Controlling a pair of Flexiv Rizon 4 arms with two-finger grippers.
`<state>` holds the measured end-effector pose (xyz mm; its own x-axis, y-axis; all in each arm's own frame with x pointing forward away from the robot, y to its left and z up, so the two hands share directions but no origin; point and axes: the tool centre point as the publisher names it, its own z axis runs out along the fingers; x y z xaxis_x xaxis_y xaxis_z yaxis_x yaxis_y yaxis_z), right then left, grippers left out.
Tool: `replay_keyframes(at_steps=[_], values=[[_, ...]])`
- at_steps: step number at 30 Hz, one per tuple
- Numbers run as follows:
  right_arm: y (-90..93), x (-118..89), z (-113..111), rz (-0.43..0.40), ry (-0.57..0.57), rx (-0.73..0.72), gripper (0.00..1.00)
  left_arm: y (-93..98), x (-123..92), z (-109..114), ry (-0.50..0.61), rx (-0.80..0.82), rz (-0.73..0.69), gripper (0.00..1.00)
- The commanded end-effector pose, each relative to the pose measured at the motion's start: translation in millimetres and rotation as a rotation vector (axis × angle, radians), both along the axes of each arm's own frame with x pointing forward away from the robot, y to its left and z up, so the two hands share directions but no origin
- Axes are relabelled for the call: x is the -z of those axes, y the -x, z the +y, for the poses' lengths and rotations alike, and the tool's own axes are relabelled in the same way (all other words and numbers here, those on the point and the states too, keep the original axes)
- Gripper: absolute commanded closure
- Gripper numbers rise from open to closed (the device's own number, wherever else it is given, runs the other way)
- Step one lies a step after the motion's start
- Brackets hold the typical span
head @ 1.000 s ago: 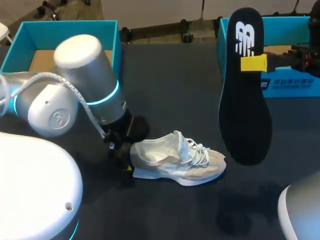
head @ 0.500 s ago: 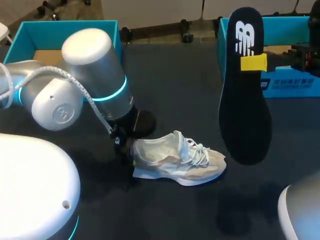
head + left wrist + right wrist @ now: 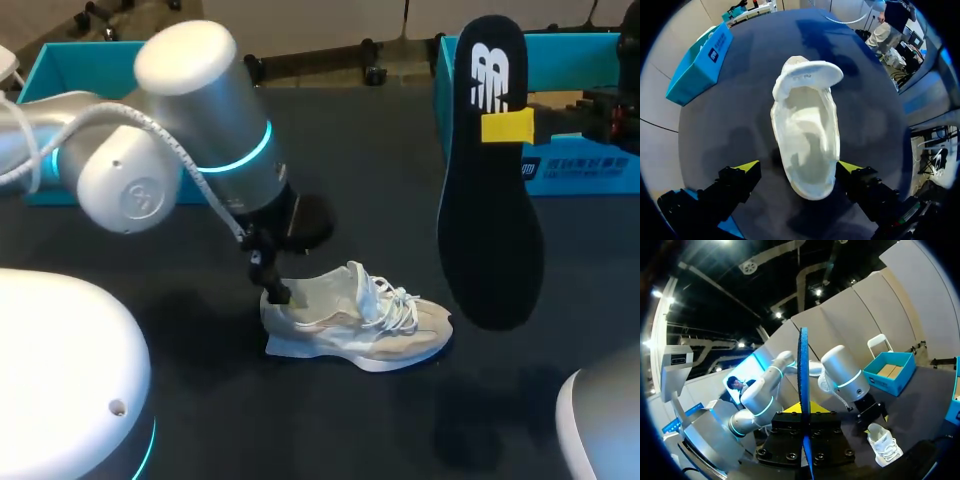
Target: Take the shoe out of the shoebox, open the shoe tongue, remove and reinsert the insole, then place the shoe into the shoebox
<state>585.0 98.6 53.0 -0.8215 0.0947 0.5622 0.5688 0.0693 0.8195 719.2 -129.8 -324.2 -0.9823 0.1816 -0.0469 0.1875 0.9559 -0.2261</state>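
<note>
White shoe near middle of dark table, upright on its sole, toe toward right arm's side, heel toward left arm. Tongue pulled up and forward over laces, mouth of shoe wide open in left wrist view. At heel end, left gripper raised over shoe, jaws spread wide, one yellow-tipped finger on each side of heel; that one clearly apart from shoe, other just beside it, contact there not clear; grips nothing. High above table on right side, right gripper clamped on black insole, yellow tip pressed against its upper part; insole hanging long-axis upright, off table, well apart from shoe. Edge-on between both fingers in right wrist view. Open teal shoebox at far left corner behind left arm, brown inside. Second teal box at far right, behind insole.
</note>
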Motion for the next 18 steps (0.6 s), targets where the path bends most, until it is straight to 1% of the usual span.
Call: replay_keyframes(at_steps=[1, 8, 12, 15, 16, 18], values=[[-4.5, -1.3, 2.8, 0.002, 0.004, -0.006, 1.0, -15.1, 12.1, -28.4, -0.034, -0.006, 0.012, 0.0], [-4.5, -1.3, 2.8, 0.002, 0.004, -0.006, 1.0, -27.9, 25.5, -48.6, -0.046, -0.028, 0.021, 0.0], [-4.5, -1.3, 2.8, 0.002, 0.004, -0.006, 1.0, -29.9, 30.5, -54.8, -0.047, -0.035, 0.022, 0.0], [-4.5, -1.3, 2.8, 0.002, 0.004, -0.006, 1.0, -30.7, 38.2, -58.8, -0.053, -0.046, 0.013, 0.0], [-4.5, -1.3, 2.8, 0.002, 0.004, -0.006, 1.0, -30.8, 39.8, -58.8, -0.054, -0.052, 0.018, 0.01], [-4.5, -1.3, 2.8, 0.002, 0.004, -0.006, 1.0, -30.3, 43.8, -57.7, -0.055, -0.056, 0.022, 0.06]])
